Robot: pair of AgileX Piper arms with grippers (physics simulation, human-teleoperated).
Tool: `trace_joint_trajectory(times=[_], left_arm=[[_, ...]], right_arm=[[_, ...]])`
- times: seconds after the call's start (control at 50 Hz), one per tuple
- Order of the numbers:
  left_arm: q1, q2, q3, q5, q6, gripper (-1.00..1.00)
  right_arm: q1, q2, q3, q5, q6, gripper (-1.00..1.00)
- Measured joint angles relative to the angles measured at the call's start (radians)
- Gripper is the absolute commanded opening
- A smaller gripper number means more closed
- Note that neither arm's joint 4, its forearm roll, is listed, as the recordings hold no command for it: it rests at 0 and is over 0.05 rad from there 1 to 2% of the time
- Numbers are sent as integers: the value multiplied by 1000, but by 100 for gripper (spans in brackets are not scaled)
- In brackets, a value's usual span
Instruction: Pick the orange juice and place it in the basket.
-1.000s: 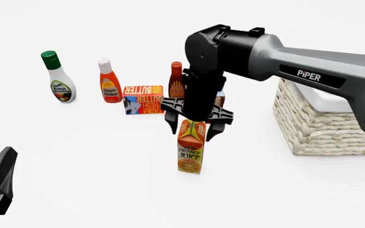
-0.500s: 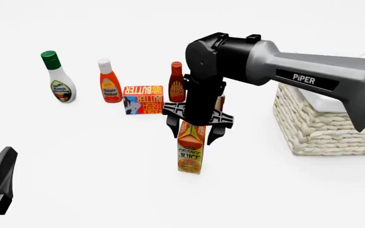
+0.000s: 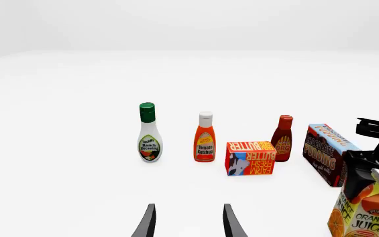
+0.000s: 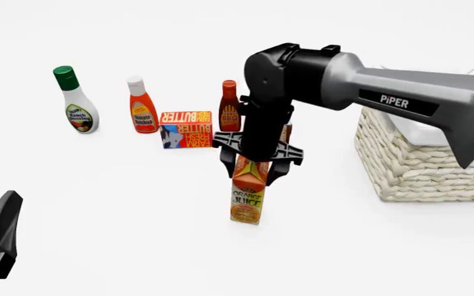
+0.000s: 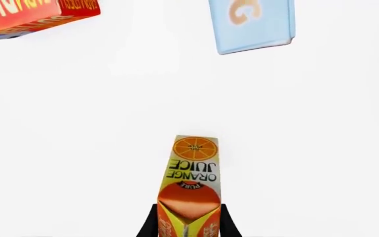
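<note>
While gripped: "ORANGE JUICE" carton (image 4: pixel 248 196); "PiPER" arm (image 4: pixel 402 98)

A plain, matte white counter (image 4: pixel 97 203) runs off into an equally white, evenly lit backdrop (soft shadows only), with no visible walls.

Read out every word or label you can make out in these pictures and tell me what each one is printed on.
"ORANGE JUICE", small "PURE" above it: orange juice.
"FARM FRESH BUTTER": butter box.
"CHOCOLATE PUDDING": brown box.
"Ranch Dressing": green-capped white bottle.
"Tomato Ketchup": white-capped red bottle.
"PiPER": right arm.
Dark red bottle: label too small to read.
Basket: no text.
</note>
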Motion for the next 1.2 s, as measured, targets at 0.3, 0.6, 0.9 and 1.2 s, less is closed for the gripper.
trace_joint_trajectory(times=[0.3,0.6,0.9,1.2], left_arm=[[0,0,0,0,0,100],[0,0,0,0,0,100],[0,0,0,0,0,100],[0,0,0,0,0,100]], right_arm=[[-13,-2,0,13,-26,-100],[24,-44,3,50,5,-100],[64,-105,5,51,16,-100],[69,-157,10,51,-34,-100]])
